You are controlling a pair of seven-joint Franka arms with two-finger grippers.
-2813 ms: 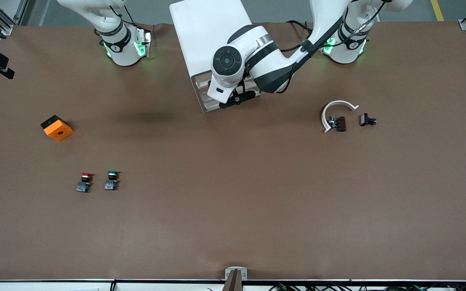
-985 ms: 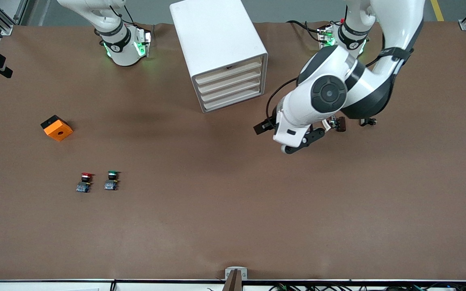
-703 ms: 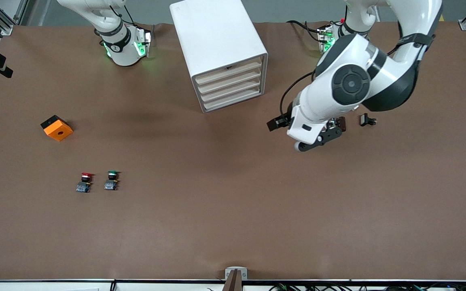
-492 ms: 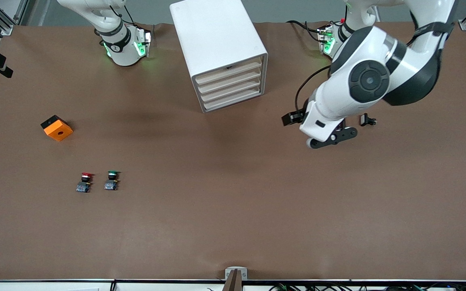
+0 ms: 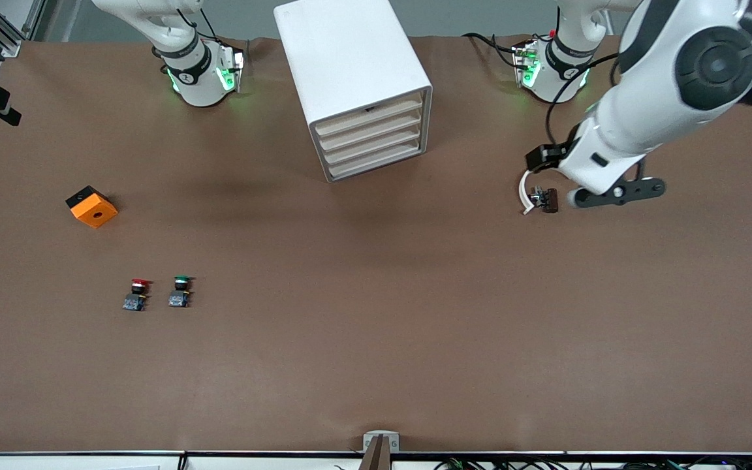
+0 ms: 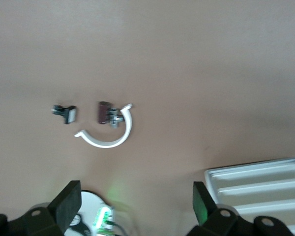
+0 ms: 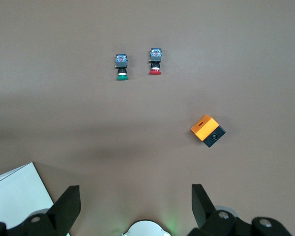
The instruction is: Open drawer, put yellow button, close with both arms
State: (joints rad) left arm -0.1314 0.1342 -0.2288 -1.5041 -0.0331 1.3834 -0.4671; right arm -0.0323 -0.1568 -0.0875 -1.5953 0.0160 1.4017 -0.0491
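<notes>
Nearest the front camera, toward the right arm's end of the brown worktop [image 5: 376, 339], two tiny push buttons stand side by side: a red-capped button [image 5: 136, 295] and a green-capped button [image 5: 180, 292]. Farther from the camera, and closer to that end, lies an orange block [image 5: 91, 206] with a black side.

At the left arm's end, the left pincer [image 5: 540, 160] hangs in the air over a white C-shaped ring [image 5: 523, 196] and a small brown part [image 5: 549, 200] that touches it. The front view hides most of the ring under the arm. The left wrist view shows the whole ring [image 6: 105, 140], the brown part [image 6: 104, 112] and a small black clip [image 6: 66, 113] just beside them. In that view the pincer's fingers [image 6: 69, 202] stand wide apart with nothing between them.

Farther still stands the white cabinet [image 5: 350, 59]. All four of its drawers are shut, including the top drawer [image 5: 369, 117]. The yellow button shows in no view.

The right pincer [image 7: 133, 201] is at the left edge of the front view. Its own wrist view shows it waiting high up, fingers spread and empty, looking down on a corner of the cabinet, the orange block and both buttons.
</notes>
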